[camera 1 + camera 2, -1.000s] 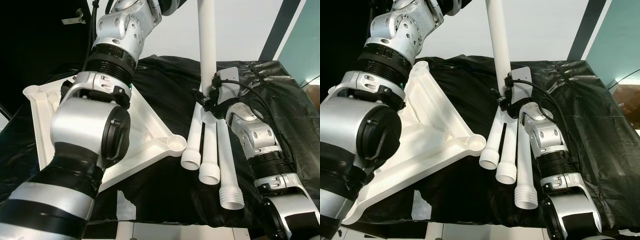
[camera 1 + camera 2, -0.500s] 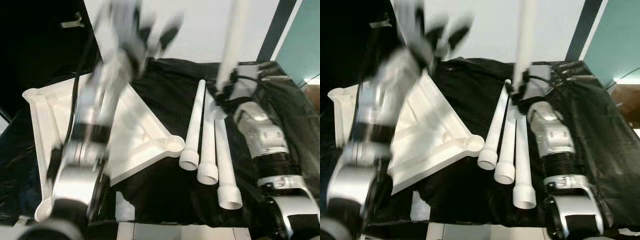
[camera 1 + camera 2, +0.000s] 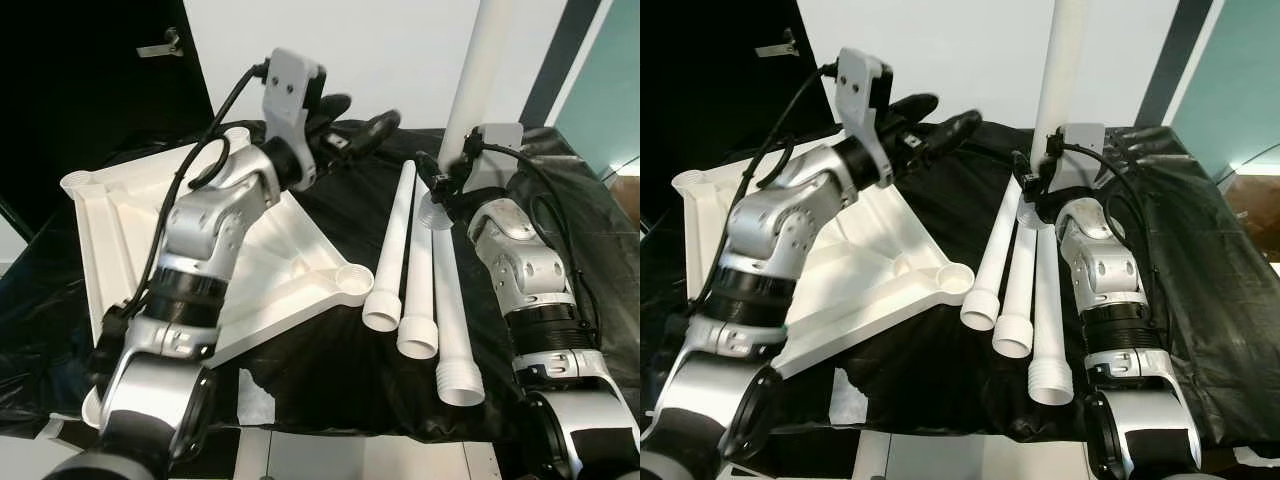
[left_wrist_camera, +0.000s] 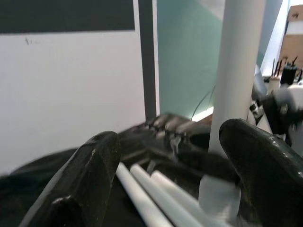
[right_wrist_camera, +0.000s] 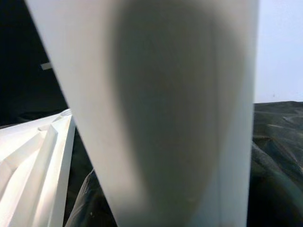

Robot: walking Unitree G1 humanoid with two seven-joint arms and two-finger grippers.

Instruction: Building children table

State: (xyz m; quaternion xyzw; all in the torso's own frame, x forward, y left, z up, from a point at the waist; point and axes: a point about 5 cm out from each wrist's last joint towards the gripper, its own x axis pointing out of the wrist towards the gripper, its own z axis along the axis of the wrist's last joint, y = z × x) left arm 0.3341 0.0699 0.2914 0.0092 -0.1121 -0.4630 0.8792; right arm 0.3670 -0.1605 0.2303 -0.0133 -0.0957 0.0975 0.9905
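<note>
The right gripper (image 3: 443,185) is clamped on an upright white table leg (image 3: 478,85) at 1 o'clock above the desk (image 3: 580,210). The left gripper (image 3: 350,125), fingers (image 4: 90,175) spread apart around nothing, hovers at 11 o'clock, pointing toward that leg. Below lie three more white legs (image 3: 415,270) side by side, with the white square tabletop (image 3: 110,230) at 9 o'clock on black sheeting (image 3: 330,375).
</note>
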